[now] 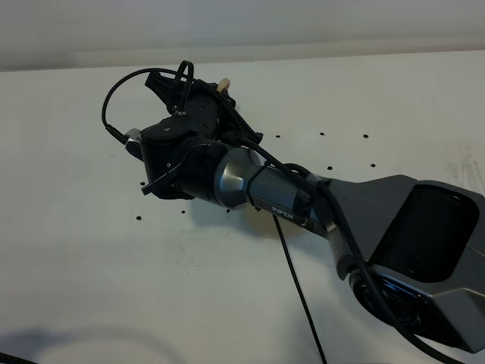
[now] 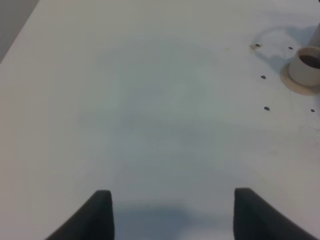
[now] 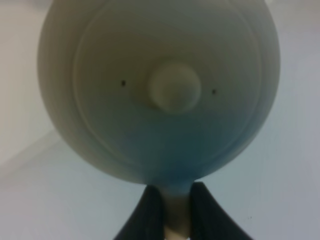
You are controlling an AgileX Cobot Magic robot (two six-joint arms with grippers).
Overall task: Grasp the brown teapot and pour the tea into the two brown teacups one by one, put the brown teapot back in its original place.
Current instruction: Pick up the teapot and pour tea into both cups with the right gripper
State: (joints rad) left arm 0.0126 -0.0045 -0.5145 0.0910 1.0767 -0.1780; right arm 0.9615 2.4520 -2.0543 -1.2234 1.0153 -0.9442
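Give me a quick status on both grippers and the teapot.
Right gripper shut on teapot handle. Left gripper open, empty, above table. One cup on its saucer, clear of left gripper. Nothing seen in the way.

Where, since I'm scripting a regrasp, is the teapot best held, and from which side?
By the thin handle, approached from the handle side: the round body of the teapot looks too wide, while the right gripper closes neatly on the handle.
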